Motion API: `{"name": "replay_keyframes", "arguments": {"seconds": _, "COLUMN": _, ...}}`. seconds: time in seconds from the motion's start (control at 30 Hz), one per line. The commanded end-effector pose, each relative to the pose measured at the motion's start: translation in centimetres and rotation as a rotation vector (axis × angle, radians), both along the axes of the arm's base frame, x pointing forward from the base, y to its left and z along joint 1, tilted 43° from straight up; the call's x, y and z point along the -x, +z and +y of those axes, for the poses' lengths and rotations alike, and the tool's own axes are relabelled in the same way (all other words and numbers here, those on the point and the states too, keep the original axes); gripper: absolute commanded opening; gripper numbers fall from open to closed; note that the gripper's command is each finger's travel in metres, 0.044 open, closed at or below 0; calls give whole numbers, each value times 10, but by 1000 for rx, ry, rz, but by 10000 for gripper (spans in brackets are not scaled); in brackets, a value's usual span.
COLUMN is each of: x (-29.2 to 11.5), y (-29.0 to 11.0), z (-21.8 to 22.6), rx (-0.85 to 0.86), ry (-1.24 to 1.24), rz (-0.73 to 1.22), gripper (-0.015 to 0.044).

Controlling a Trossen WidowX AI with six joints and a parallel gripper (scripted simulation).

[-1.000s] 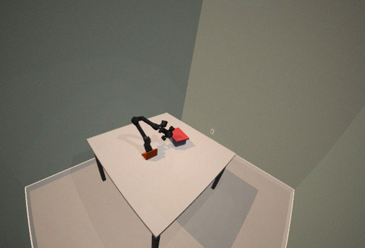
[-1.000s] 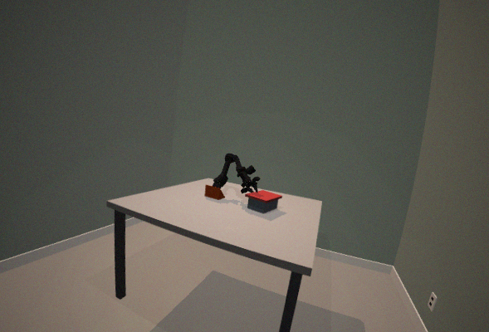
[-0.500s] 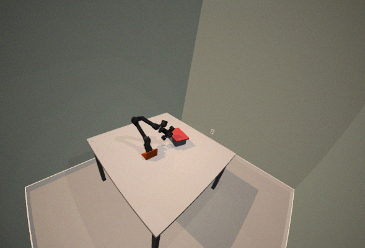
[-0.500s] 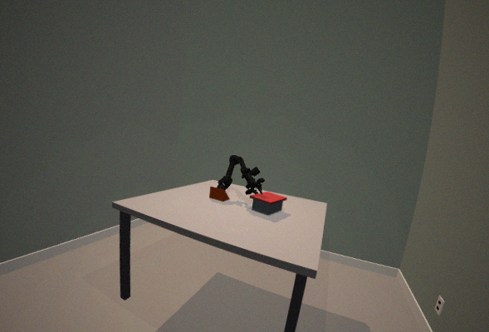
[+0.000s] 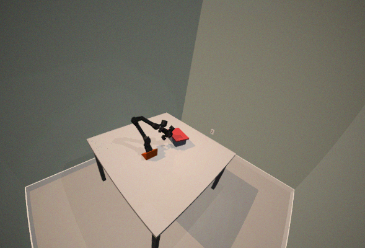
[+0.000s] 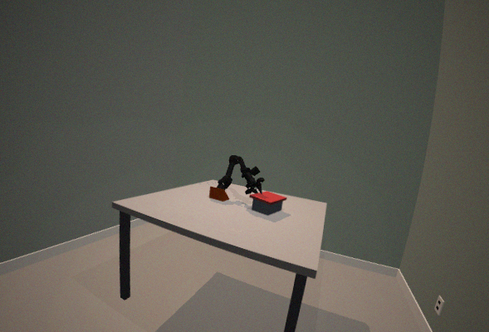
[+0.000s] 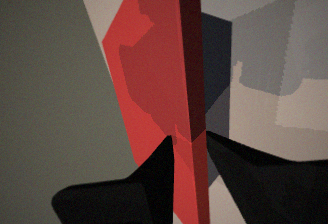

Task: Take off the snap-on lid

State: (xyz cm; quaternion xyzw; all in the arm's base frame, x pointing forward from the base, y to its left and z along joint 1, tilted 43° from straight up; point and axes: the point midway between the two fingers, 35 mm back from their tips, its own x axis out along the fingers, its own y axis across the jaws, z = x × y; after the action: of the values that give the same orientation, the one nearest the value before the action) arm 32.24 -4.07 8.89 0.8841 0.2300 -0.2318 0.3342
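Gripper (image 7: pixel 189 142) on the black robot arm (image 5: pixel 143 128) is squeezed tight on the near edge of the flat red snap-on lid (image 7: pixel 152 75), which sits on the dark blue-grey storage box (image 6: pixel 266 206) on the pale grey worktop (image 5: pixel 170 173).

The arm (image 5: pixel 142 128) was matte black, slim and jointed, rising from an orange wedge-shaped base (image 5: pixel 149 154).

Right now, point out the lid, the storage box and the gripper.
lid (image 6: pixel 269 196), exterior view, red top face.
storage box (image 6: pixel 265 207), exterior view, dark side wall.
gripper (image 7: pixel 190 145), wrist view, shut on the lid's edge.
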Motion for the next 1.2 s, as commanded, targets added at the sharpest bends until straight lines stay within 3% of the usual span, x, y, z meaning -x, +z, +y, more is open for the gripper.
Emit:
{"name": "replay_keyframes", "arguments": {"seconds": 0.0, "x": 0, "y": 2, "z": -3, "rx": 4, "ry": -2, "rz": -6, "gripper": 0}}
{"name": "replay_keyframes", "arguments": {"seconds": 1.17, "x": 0, "y": 5, "z": -5, "rx": 2, "ry": -5, "rz": -3, "gripper": 0}}
